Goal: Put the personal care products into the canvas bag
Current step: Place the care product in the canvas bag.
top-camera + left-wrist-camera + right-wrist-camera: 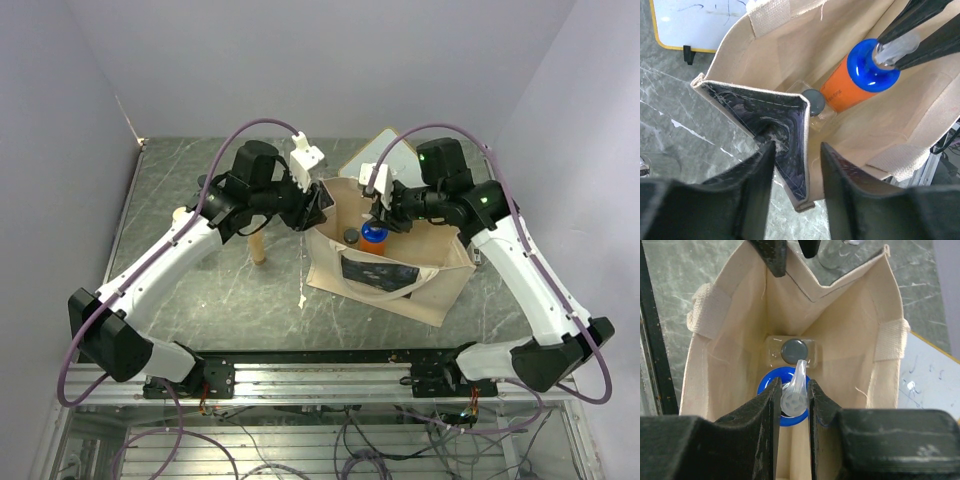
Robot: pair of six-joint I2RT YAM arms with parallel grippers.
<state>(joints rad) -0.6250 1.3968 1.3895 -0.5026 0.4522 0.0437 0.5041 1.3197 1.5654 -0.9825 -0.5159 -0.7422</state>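
Observation:
The canvas bag point(440, 290) stands open at mid table, dark print facing the arms. My right gripper point(794, 385) is shut on the clear pump top of the orange bottle point(845, 90), whose blue cap point(765, 386) sits inside the bag's mouth. Beside it, lower in the bag, lies a clear bottle with a grey cap point(794, 350). My left gripper point(797, 146) straddles the bag's left rim point(805, 150); its jaws stand apart with the fabric edge between them. A cream cylinder point(258, 248) stands on the table under the left arm.
A white framed board point(375, 150) leans behind the bag. A small white scrap point(301, 298) lies near the bag's front left corner. Something of clear glass point(840, 255) sits on the table just beyond the bag's left side. Walls close in on three sides.

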